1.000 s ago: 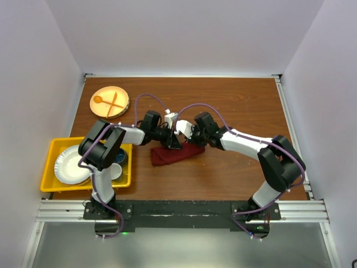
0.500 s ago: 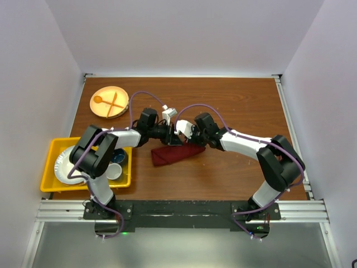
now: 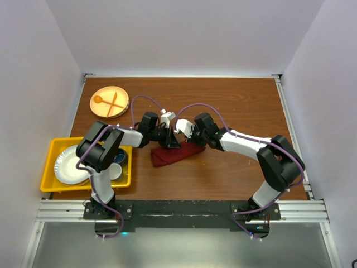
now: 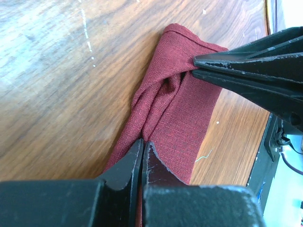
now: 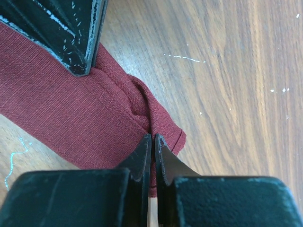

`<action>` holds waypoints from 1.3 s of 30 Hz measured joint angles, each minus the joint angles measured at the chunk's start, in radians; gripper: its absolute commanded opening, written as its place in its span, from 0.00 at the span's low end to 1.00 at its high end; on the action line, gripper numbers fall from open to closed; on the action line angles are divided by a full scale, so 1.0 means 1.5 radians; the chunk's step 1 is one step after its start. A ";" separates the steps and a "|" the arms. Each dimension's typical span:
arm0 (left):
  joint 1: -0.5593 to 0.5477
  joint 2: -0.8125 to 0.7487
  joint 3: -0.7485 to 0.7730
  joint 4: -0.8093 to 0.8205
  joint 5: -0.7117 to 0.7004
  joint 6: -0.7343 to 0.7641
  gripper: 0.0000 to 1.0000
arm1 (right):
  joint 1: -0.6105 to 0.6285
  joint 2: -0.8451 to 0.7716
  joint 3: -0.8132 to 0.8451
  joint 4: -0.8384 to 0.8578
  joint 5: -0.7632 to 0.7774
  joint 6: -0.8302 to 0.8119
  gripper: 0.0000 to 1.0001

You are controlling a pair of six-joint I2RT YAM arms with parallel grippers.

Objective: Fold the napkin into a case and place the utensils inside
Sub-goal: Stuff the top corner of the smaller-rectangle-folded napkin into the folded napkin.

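The maroon napkin [image 3: 175, 154] lies on the table as a narrow folded strip, a raised ridge running along it. My left gripper [image 3: 170, 143] is shut on this ridge near the middle of the napkin [image 4: 184, 109], jaws pinching cloth [image 4: 142, 142]. My right gripper [image 3: 191, 143] is shut on the same ridge at one end of the napkin [image 5: 71, 123], jaws closed on the fold [image 5: 152, 137]. Each wrist view shows the other gripper's fingers [image 4: 246, 61] [image 5: 71, 33] on the cloth. The orange utensils are in view.
A tan plate [image 3: 119, 109] with an orange spoon and fork sits at the far left. A yellow bin [image 3: 50, 146] at the near left holds a white plate [image 3: 70, 166] and cups. Walls enclose the wooden table [image 3: 245, 100].
The left arm's elbow has shifted a little sideways. Both grippers stay pinched on the napkin's ridge, and the napkin has barely moved.
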 measured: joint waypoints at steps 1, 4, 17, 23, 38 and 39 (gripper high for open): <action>0.002 0.000 0.000 0.001 0.000 0.000 0.00 | 0.001 -0.001 0.000 0.000 0.000 0.004 0.00; 0.006 0.003 0.000 0.002 0.003 0.000 0.00 | 0.001 -0.003 0.000 0.000 0.000 0.013 0.06; 0.014 0.016 0.009 0.001 0.027 0.006 0.00 | -0.008 -0.024 0.010 -0.035 0.025 0.043 0.29; 0.014 0.016 0.010 -0.002 0.027 0.006 0.00 | -0.008 -0.024 0.010 -0.045 0.022 0.036 0.03; 0.016 0.023 0.021 -0.017 0.031 0.006 0.00 | -0.005 -0.087 0.010 -0.071 0.019 0.038 0.00; 0.017 0.025 0.023 -0.019 0.033 0.006 0.00 | -0.004 -0.094 0.010 -0.073 0.014 0.038 0.00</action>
